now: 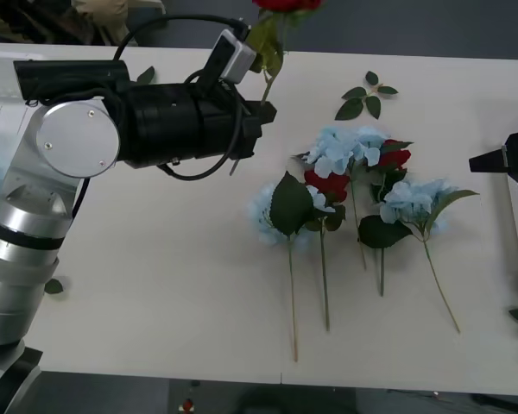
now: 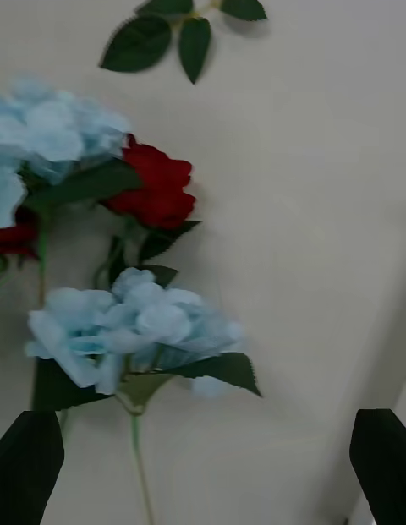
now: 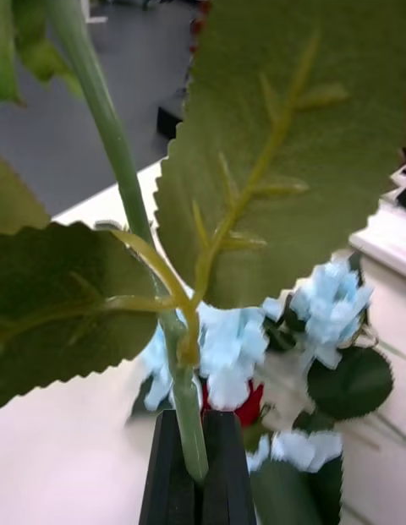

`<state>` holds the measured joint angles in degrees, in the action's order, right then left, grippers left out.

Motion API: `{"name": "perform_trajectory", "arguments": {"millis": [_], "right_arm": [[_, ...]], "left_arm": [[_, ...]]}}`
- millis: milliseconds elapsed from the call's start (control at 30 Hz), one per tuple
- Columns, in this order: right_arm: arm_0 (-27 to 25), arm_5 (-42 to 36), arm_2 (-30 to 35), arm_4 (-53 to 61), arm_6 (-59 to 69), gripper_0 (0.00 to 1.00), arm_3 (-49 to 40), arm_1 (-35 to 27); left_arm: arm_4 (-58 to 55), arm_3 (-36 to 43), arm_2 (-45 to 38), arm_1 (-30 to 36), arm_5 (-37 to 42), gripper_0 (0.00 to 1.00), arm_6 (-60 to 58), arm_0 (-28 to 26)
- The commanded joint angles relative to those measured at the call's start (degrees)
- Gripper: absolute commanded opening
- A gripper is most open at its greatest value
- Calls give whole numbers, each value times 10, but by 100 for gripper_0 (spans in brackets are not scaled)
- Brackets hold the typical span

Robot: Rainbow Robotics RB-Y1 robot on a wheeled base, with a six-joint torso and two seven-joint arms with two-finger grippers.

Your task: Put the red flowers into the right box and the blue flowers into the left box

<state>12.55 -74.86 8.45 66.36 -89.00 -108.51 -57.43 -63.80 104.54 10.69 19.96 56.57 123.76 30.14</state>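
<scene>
Left wrist view: left gripper [image 3: 196, 466] fingers pinch a red flower's stem [image 3: 118, 161], which rises upright above them.

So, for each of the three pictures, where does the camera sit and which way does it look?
Front view: above the arms, looking down at the table; the left gripper holds a red rose up, the right gripper waits at the edge.
Right wrist view: on the right wrist, looking down at a blue flower; open fingers.
Left wrist view: on the left wrist, along the rose stem; shut fingers.
Shared: the flower pile.
</scene>
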Motion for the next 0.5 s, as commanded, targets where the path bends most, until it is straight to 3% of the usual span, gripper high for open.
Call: {"name": "perform_trajectory", "arguments": {"millis": [33, 233, 500], "right_arm": [[-38, -6, 82, 55, -43, 100, -54, 47], [-51, -43, 143, 147, -118, 100, -67, 93], [-50, -10, 139, 204, -234, 100, -48, 130]], "left_arm": [[-16, 13, 6, -17, -30, 0, 7, 41], [-22, 6, 47, -40, -98, 0, 1, 48], [-16, -38, 79, -82, -165, 0, 1, 47]]}}
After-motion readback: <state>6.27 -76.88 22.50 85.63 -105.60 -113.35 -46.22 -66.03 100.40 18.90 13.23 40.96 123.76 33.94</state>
